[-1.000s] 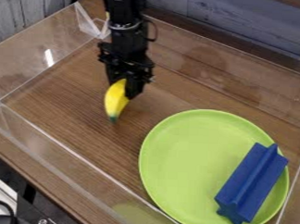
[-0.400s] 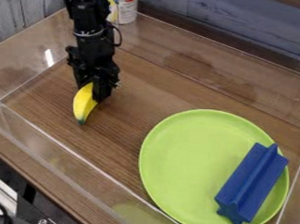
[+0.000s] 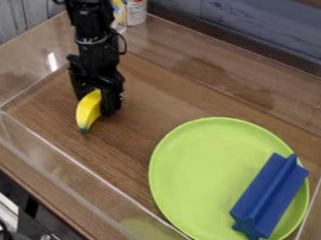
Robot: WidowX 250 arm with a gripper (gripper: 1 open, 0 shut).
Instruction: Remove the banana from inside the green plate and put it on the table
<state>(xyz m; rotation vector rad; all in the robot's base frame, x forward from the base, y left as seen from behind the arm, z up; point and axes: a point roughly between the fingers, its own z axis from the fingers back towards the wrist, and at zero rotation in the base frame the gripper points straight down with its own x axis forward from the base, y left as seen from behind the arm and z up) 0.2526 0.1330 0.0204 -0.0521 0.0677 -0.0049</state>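
Observation:
The small yellow banana [image 3: 86, 111] stands tilted on the brown wood table [image 3: 204, 84], left of the green plate [image 3: 201, 178] and well outside its rim. My gripper [image 3: 98, 98] hangs straight down over the banana's upper end. Its fingers stand spread on either side of that end, and the jaws look open. The banana's lower tip touches the tabletop. No banana is in the plate, which holds only a blue block [image 3: 269, 198] on its right side.
Clear acrylic walls [image 3: 43, 158] ring the table, close to the banana on the left and front. A white bottle [image 3: 134, 7] stands at the back behind the arm.
The gripper carried the banana left and down towards the tabletop. Since the last frame its fingers have spread apart and the banana has settled slightly lower.

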